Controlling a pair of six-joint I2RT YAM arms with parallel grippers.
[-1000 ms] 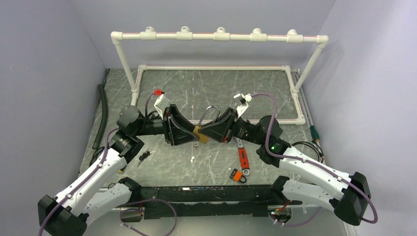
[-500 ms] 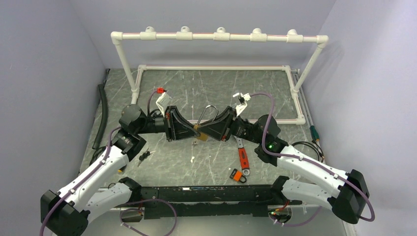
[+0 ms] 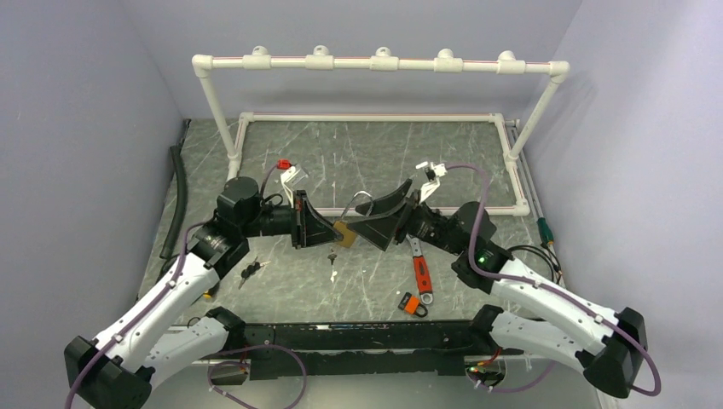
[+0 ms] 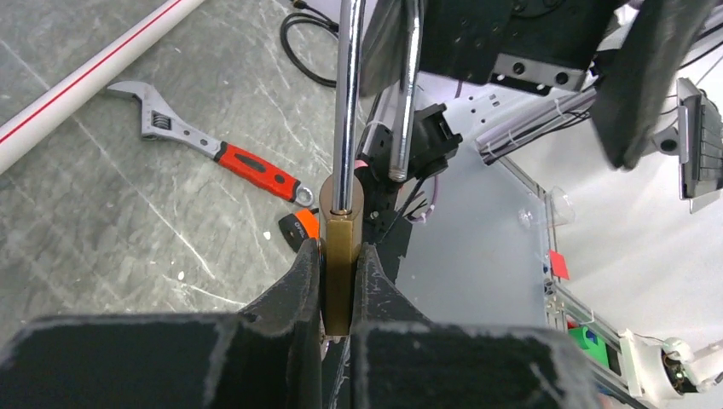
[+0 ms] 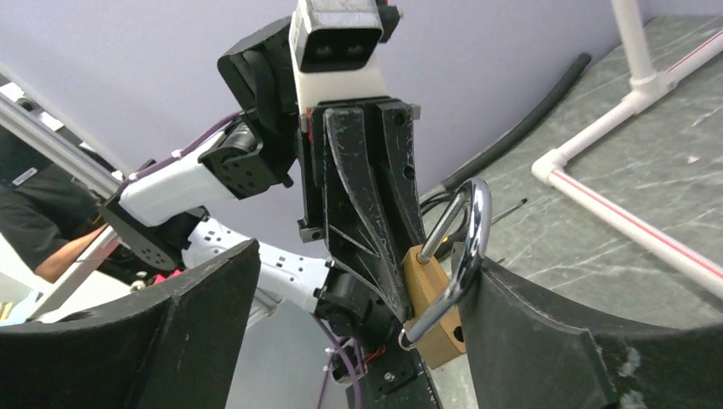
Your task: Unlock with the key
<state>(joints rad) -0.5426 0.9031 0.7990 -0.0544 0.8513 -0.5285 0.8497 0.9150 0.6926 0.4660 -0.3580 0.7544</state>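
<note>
While tight between left fingers (image 4: pixel 297 288), brass padlock (image 4: pixel 339 256), shackle (image 4: pixel 345 102) free.

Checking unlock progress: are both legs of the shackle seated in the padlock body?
No: in the left wrist view one leg of the shackle enters the brass padlock body, while the other ends free beside it.

Grey marbled table (image 3: pixel 375 162) carries a red-handled wrench (image 3: pixel 421 273), white pipe frame (image 3: pixel 375 117) and black hose (image 3: pixel 182 200).
</note>
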